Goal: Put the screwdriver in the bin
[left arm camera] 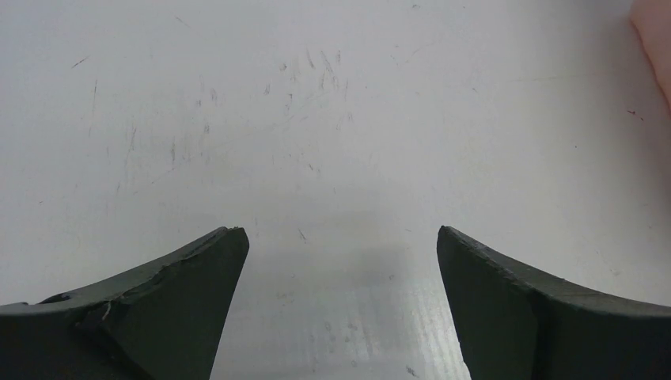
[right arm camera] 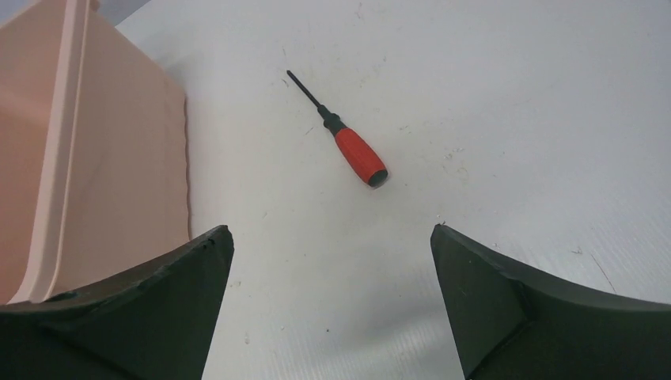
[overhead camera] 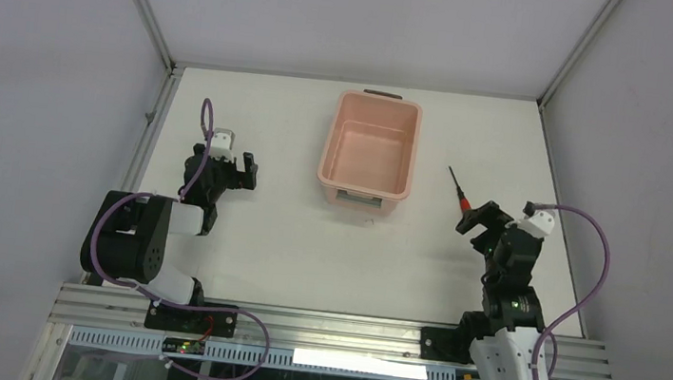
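Observation:
The screwdriver (overhead camera: 459, 192), red-handled with a thin black shaft, lies flat on the white table to the right of the bin; in the right wrist view the screwdriver (right arm camera: 356, 152) lies ahead of the fingers with its tip pointing away. The salmon-pink bin (overhead camera: 371, 146) stands at the back middle, and its wall (right arm camera: 103, 150) fills the left of the right wrist view. My right gripper (overhead camera: 480, 217) hovers just short of the handle, open, nothing between its fingers (right arm camera: 506, 301). My left gripper (overhead camera: 238, 167) is open over bare table, left of the bin.
Grey enclosure walls and aluminium frame rails (overhead camera: 142, 144) border the table on three sides. The arm bases sit on the rail along the near edge (overhead camera: 326, 328). A purple cable (overhead camera: 592, 267) loops beside the right arm. The bin's corner (left arm camera: 657, 39) shows in the left wrist view.

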`<state>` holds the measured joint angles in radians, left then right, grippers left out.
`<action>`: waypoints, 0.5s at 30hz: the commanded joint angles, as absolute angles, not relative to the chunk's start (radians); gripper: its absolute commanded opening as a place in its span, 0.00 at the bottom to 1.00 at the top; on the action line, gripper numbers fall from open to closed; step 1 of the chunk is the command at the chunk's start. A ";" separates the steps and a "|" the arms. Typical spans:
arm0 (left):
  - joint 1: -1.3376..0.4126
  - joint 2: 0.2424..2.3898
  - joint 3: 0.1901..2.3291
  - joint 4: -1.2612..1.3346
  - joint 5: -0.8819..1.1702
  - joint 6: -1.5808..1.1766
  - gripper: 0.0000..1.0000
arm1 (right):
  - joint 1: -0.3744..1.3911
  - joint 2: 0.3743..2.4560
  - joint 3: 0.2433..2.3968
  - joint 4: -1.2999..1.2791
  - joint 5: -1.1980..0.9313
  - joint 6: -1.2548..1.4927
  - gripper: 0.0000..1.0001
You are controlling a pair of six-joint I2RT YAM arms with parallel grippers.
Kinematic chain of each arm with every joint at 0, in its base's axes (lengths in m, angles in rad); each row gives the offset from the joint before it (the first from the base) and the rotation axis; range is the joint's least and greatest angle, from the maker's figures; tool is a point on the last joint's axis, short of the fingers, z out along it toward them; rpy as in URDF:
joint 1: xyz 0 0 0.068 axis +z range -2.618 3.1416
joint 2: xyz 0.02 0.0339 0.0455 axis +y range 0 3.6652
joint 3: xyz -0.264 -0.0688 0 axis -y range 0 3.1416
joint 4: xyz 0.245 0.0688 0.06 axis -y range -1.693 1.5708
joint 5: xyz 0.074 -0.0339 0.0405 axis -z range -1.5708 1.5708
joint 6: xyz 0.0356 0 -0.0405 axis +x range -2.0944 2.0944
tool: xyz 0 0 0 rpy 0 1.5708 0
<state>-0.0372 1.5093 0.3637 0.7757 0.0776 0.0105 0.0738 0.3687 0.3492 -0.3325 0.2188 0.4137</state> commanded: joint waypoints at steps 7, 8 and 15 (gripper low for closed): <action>-0.031 1.506 0.380 0.810 0.072 0.002 0.99 | 0.075 0.494 0.586 -0.275 0.183 0.318 0.99; -0.031 1.506 0.380 0.810 0.072 0.002 0.99 | 0.075 0.514 0.631 -0.270 0.171 0.297 0.99; -0.031 1.505 0.380 0.809 0.072 0.002 0.99 | 0.074 1.028 1.270 -0.698 0.174 0.105 0.99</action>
<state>-0.0372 1.5093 0.3637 0.7757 0.0776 0.0105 0.0738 0.7677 0.9367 -0.4549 0.1902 0.2474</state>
